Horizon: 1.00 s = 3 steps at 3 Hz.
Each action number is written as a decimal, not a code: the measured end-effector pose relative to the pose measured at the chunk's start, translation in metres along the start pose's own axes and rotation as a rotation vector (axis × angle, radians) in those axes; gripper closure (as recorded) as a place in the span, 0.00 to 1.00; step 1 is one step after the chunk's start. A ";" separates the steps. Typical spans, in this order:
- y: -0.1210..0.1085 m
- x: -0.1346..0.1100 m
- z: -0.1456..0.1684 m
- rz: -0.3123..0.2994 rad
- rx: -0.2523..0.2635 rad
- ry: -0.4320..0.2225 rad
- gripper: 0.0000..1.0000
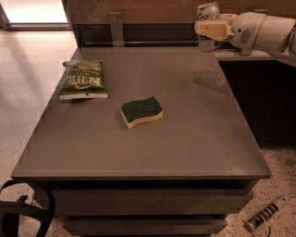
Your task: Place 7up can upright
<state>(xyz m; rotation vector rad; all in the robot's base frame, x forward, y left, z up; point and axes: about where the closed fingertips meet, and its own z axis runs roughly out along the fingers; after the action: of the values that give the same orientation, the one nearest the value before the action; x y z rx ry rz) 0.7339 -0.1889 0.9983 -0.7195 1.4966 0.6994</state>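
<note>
The 7up can, silvery with a pale green label, hangs about upright at the table's far right corner. My gripper reaches in from the right on a white arm. Its cream fingers are shut around the can's middle. The can's lower end is well above the brown tabletop. A dim reflection shows on the table in front of it.
A green snack bag lies flat at the far left. A green and yellow sponge lies near the middle. A dark counter adjoins the table's right side. A power strip lies on the floor.
</note>
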 end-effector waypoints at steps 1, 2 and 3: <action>0.008 0.016 0.011 -0.028 -0.049 -0.030 1.00; 0.015 0.033 0.027 -0.075 -0.101 -0.048 1.00; 0.020 0.042 0.037 -0.107 -0.127 -0.043 1.00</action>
<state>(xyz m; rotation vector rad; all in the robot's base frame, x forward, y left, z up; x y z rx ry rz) 0.7401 -0.1484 0.9544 -0.8701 1.3730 0.7286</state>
